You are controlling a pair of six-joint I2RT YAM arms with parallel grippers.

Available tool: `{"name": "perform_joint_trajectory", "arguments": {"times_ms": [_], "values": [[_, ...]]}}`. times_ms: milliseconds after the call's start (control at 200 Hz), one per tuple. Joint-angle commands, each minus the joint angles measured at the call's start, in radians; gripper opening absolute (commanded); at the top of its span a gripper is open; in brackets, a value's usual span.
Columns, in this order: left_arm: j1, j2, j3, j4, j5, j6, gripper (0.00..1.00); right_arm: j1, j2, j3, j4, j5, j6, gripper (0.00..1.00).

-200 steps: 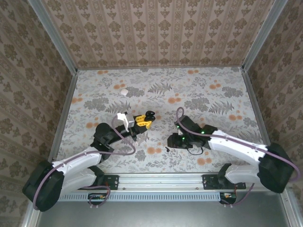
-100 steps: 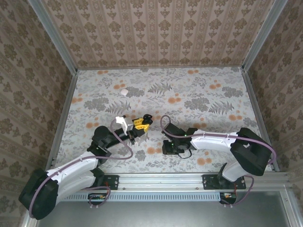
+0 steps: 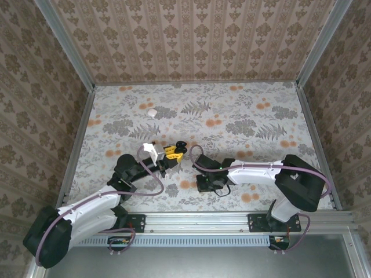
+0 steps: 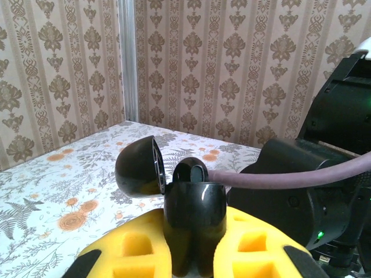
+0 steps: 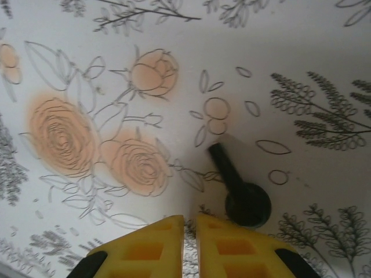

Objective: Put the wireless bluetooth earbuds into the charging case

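Far table (image 3: 249, 110) open; white piece (image 3: 152, 112) far left; left gripper (image 3: 175, 149) with black case (image 4: 194, 208) crowds right gripper (image 5: 190, 223); earbud (image 5: 239, 188) beside it.

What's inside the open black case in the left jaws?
A dark rounded piece, likely an earbud, pokes above the rim of the case; the wall hides everything deeper.

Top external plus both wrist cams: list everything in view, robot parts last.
charging case: one, glossy black, lid open, clamped in the left gripper above the table
earbud: one, black, stemmed, lying on the table beside the right gripper's fingers, not gripped
small white object: one, white, on the table's far left part, too small to identify
table: one, grey and orange floral cover
walls: three, brown patterned wallpaper, around the table
left gripper: one, yellow fingers, shut on the charging case
right gripper: one, yellow fingers nearly together, nothing between them
left arm, right arm: two, white and black, at the near edge
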State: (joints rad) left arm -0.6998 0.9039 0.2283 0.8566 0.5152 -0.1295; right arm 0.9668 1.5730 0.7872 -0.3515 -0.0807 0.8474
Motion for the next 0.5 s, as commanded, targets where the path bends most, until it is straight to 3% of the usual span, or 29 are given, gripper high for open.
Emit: {"name": "perform_joint_trajectory", "arguments": {"times_ms": [0,180,495], "values": [[-0.007,-0.002,0.0,0.017,0.001,0.018,0.0,0.004,0.013,0.039,-0.078,0.064,-0.01,0.14],[-0.006,-0.002,0.002,0.018,0.002,0.019,0.0,-0.008,0.001,0.057,-0.159,0.139,-0.025,0.13],[-0.009,0.006,0.008,0.018,0.009,0.014,0.0,-0.077,0.014,0.08,-0.159,0.161,-0.07,0.11]]}}
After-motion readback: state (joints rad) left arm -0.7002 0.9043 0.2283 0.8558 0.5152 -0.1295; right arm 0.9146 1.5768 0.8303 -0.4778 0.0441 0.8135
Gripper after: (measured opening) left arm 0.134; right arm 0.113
